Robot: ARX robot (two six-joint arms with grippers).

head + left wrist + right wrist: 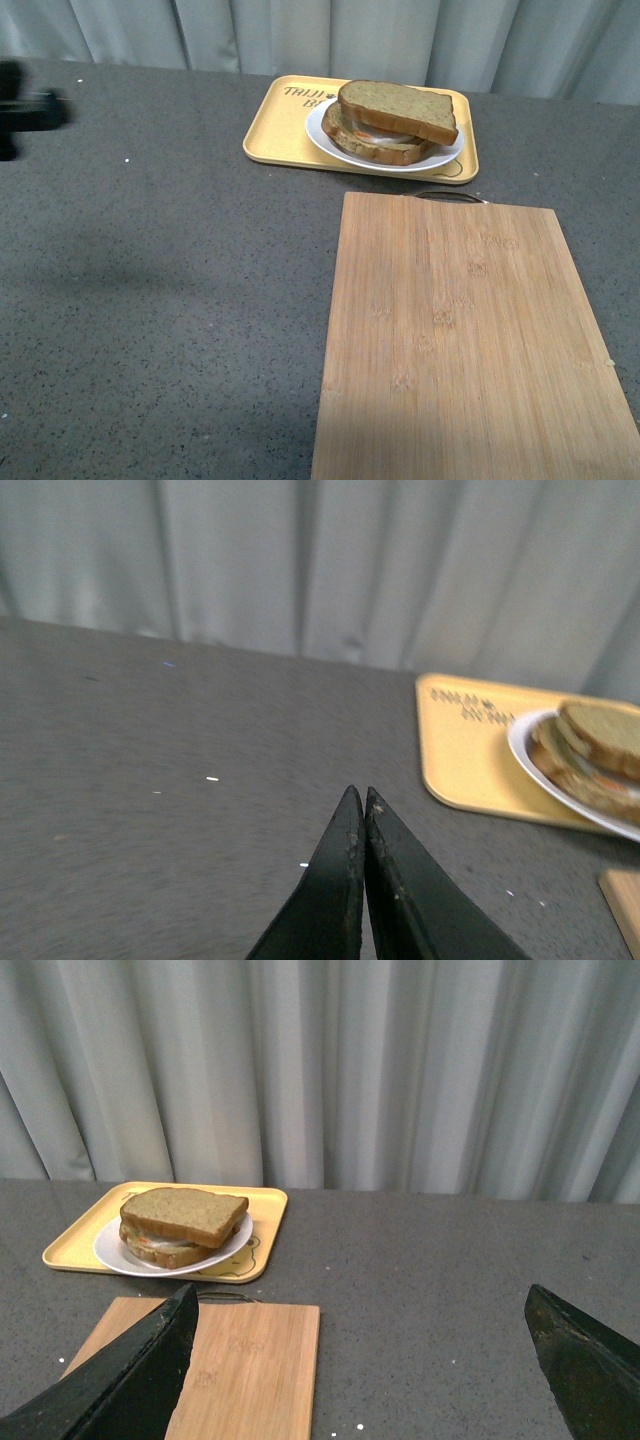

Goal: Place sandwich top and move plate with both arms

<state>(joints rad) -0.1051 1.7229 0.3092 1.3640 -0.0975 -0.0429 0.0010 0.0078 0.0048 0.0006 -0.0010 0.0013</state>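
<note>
The sandwich top, a tan wholegrain slice, lies on the lower slice and filling on the white plate. The plate sits on a yellow tray at the table's back. The slice also shows in the right wrist view with the plate, and blurred in the left wrist view. My left gripper is shut and empty, over bare table well left of the tray; a blurred part of that arm shows at the front view's left edge. My right gripper is open and empty, well back from the plate.
A bamboo cutting board lies on the dark grey table in front of the tray, also in the right wrist view. Grey curtains hang behind the table. The yellow tray shows in the left wrist view.
</note>
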